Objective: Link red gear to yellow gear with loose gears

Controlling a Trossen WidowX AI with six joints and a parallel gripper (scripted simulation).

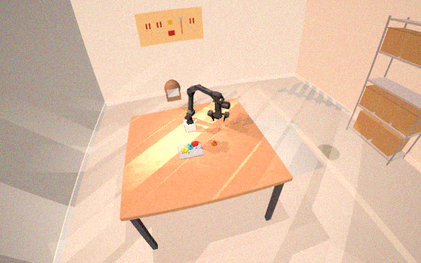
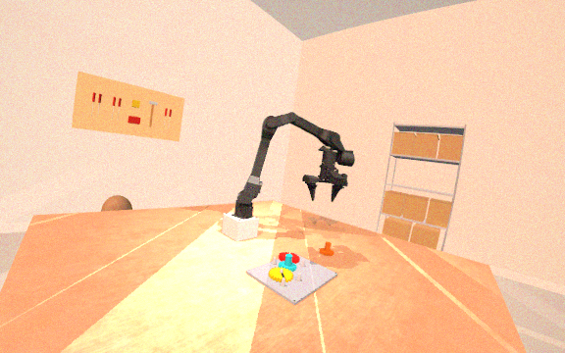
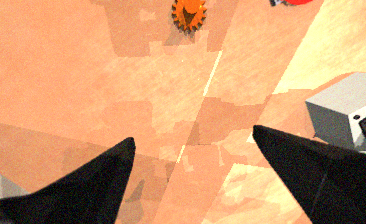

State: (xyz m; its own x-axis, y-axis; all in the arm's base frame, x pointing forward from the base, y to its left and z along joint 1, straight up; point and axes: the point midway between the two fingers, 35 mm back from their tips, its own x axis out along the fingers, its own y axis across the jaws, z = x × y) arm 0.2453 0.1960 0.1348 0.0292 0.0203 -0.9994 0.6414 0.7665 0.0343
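Note:
The grey board (image 1: 192,155) (image 2: 296,295) lies on the table. The red gear (image 1: 195,143) (image 2: 288,257) (image 3: 300,1) is on its back part and the yellow gear (image 1: 184,150) (image 2: 278,276) with a black stripe is nearer the front left. A cyan gear (image 1: 190,147) (image 2: 288,265) with an upright handle stands between them and looks seated; whether its teeth mesh is too small to tell. An orange gear (image 1: 214,143) (image 2: 327,251) (image 3: 189,12) stands loose on the table, right of the board. My gripper (image 1: 218,120) (image 2: 323,200) (image 3: 194,136) is open and empty, high above the table, behind the orange gear.
Short bare pegs (image 2: 298,277) stand on the board near the gears. The arm's white base (image 1: 190,126) (image 2: 239,226) (image 3: 354,97) stands behind the board, at the right in the wrist view. A shelf rack (image 1: 397,106) (image 2: 422,159) stands beyond the table.

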